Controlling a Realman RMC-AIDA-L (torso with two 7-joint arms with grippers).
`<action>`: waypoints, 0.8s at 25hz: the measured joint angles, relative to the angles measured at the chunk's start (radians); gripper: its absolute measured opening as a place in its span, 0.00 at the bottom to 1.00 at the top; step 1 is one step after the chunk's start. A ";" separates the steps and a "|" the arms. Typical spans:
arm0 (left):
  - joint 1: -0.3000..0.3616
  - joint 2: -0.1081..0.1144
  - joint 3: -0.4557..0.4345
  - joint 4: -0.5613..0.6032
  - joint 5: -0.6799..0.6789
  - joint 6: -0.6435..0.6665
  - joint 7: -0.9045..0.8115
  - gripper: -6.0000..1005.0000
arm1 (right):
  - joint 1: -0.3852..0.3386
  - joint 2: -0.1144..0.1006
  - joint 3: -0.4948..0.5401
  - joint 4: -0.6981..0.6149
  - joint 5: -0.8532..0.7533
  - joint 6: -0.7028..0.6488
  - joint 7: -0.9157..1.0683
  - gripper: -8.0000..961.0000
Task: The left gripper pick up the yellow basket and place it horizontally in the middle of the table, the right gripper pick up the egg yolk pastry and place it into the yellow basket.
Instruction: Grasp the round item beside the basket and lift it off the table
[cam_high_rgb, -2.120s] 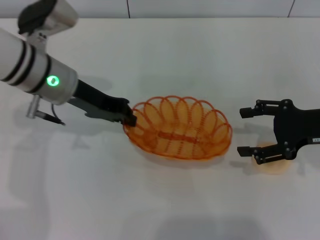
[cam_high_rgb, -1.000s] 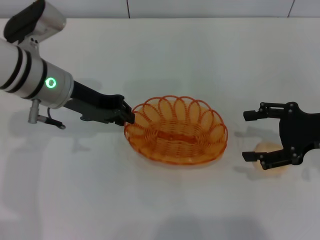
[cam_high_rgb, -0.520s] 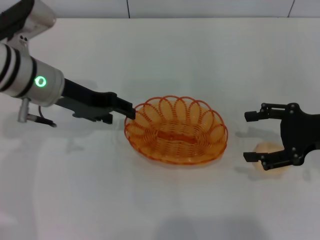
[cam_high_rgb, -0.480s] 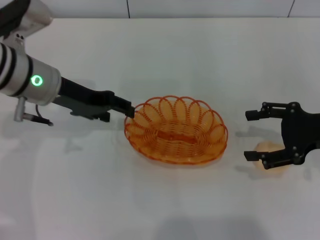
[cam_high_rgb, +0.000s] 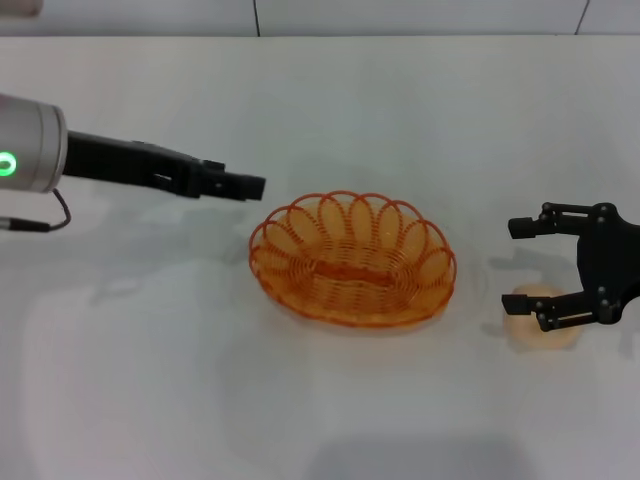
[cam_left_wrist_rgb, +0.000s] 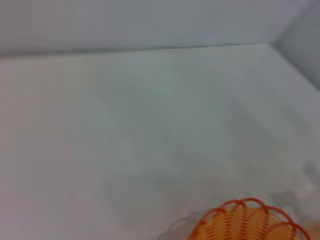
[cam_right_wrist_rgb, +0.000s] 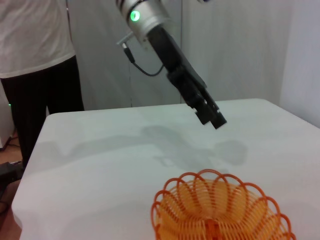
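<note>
The yellow basket (cam_high_rgb: 352, 260) rests flat on the white table (cam_high_rgb: 400, 100), near the middle. It also shows in the right wrist view (cam_right_wrist_rgb: 220, 210), and its rim shows in the left wrist view (cam_left_wrist_rgb: 245, 225). My left gripper (cam_high_rgb: 250, 186) is off the basket, up and to its left, empty, with fingers wide apart; it also shows in the right wrist view (cam_right_wrist_rgb: 211, 118). My right gripper (cam_high_rgb: 535, 272) is open to the right of the basket. The egg yolk pastry (cam_high_rgb: 527, 302) lies under its near finger, partly hidden.
A person in a white shirt (cam_right_wrist_rgb: 35, 50) stands beyond the table's far side in the right wrist view. The table's back edge meets a grey wall (cam_high_rgb: 400, 15).
My left gripper let go of the basket's left rim and drew back up and to the left. The basket stayed put. My right gripper shifted slightly right over the pastry.
</note>
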 joint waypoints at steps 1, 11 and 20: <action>0.010 -0.004 -0.008 -0.008 -0.023 0.000 0.065 0.74 | 0.000 0.000 0.000 0.001 -0.001 0.002 0.003 0.89; 0.037 0.002 -0.052 -0.161 -0.265 0.130 0.607 0.77 | -0.010 0.004 -0.002 0.009 -0.002 -0.009 0.019 0.89; 0.136 0.035 -0.063 -0.170 -0.202 0.205 0.895 0.81 | -0.011 0.007 -0.005 0.001 -0.015 -0.011 0.057 0.89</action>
